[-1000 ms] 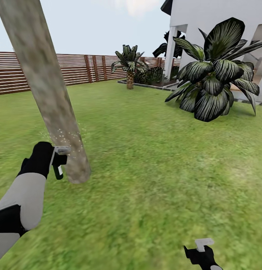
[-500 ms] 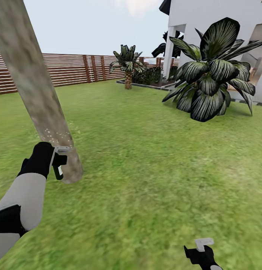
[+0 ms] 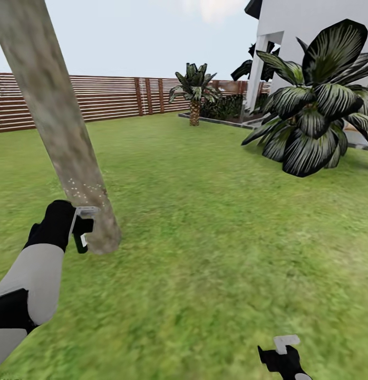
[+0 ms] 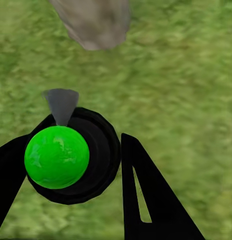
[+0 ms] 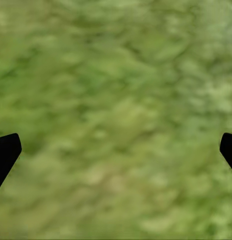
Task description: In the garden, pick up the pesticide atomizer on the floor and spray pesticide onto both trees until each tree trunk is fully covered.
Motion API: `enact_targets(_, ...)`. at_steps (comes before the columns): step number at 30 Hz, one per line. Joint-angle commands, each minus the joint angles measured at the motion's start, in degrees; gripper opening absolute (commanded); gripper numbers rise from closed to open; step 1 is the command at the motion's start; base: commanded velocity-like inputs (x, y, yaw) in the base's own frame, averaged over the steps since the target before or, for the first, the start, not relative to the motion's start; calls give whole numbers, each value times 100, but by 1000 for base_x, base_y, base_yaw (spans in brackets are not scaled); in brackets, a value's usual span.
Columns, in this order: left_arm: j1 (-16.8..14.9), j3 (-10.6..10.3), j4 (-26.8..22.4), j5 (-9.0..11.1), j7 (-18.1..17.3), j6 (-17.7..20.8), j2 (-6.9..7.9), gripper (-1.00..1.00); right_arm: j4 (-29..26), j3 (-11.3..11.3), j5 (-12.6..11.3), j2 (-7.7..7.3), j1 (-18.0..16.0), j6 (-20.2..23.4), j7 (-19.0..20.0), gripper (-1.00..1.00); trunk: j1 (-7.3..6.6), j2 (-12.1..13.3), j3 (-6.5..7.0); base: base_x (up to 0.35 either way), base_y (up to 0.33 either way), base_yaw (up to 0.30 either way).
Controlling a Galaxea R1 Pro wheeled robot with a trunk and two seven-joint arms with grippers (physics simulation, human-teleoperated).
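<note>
Left gripper (image 3: pixel 73 224), at 8 o'clock in the head view, is closed on the small dark green-black pesticide atomizer with white label band and light grey trigger head (image 3: pixel 82 228); the left wrist view shows its black fingers (image 4: pixel 145 200) flanking the bottle's round body, whose bright green end (image 4: pixel 57 156) faces the camera. The nozzle sits just beside the base of the thick, pale grey-tan mottled tree trunk (image 3: pixel 57 121), which rises toward 11 o'clock; fine white droplets speckle the bark just above the nozzle. Risks, as judged: the spray appears to reach only a low band, so the upper trunk may stay uncovered unless the arm is raised; the nozzle is so close that the bottle could knock the bark and twist in the grip. The left arm, grey forearm and black wrist, extends forward and slightly upward from 8 o'clock, bottle hanging nearly vertical. Right gripper (image 3: pixel 283 354), at 5 o'clock, is parked low over the bright green grass lawn (image 3: pixel 221 248), spread wide and empty, its black fingertips (image 5: pixel 5 152) at the frame edges of the right wrist view.
</note>
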Motion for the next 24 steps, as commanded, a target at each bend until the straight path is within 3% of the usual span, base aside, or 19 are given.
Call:
enact_targets(1, -4, 16, -5, -58, -56, 13, 20, -100, 4, -27, 56, -1, -3, -16, -6, 100, 2, -2, -5, 265, -167, 277)
enact_targets(4, 178, 10, -5, -54, -56, 1, 227, -100, 10, -27, 56, 1, -3, -16, -6, 100, 2, -2, -5, 186, -123, 247)
enact_targets(9, 1058, 16, -14, -32, -103, -84, 419, -100, 15, -27, 56, 7, -3, -16, -6, 100, 2, -2, -5, -115, -25, 58)
enact_targets(14, 1691, 13, -179, 45, -142, -545, 430, -100, 21, -19, 61, 24, -3, -16, 2, 100, 2, -2, -5, -328, -1, 3)
enact_targets(21, 2315, -5, -103, 671, -167, -1609, 385, -100, 30, -18, 65, 30, -3, -16, -2, 100, 2, -2, -5, -341, 0, 0)
enact_targets(24, 2498, -30, 50, 726, -225, -2019, 359, -100, 30, -18, 65, 33, -3, -16, -5, 100, 2, -2, -5, -342, 0, 0)
